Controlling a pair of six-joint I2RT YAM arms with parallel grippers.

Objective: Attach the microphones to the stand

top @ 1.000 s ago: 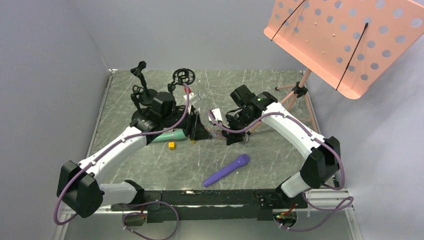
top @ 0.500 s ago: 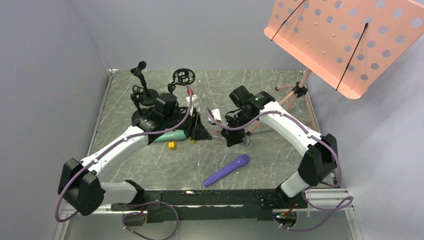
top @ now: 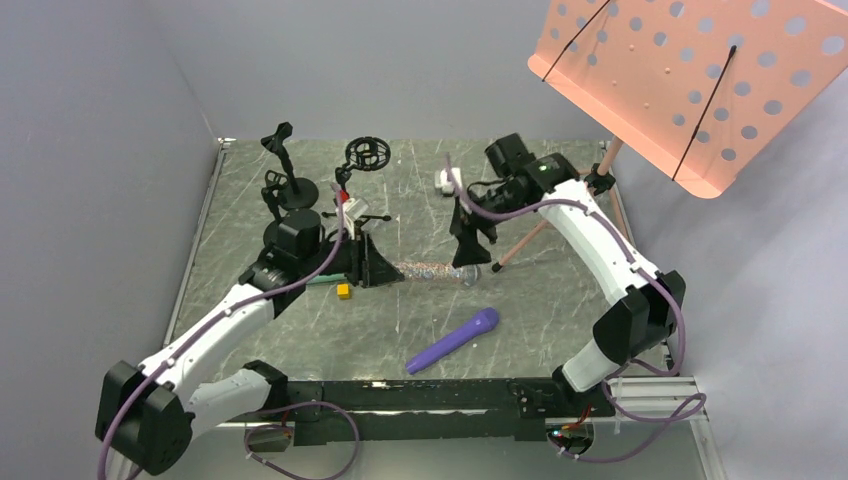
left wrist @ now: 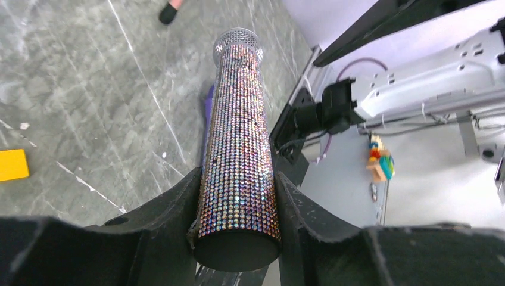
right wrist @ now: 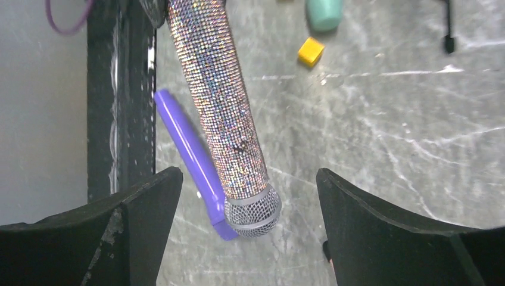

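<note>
Grey marbled table — purple microphone toward the near edge, yellow cube left of centre, black stands by the far left corner.

Bare table lies right of the purple microphone; a tripod leg runs just beside the right claw.

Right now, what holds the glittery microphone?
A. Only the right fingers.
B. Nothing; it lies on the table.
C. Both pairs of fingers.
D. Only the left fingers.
D: the left fingers clamp the handle end of the glittery microphone, while the right fingers stand wide apart on either side of its mesh head without touching it.
</note>
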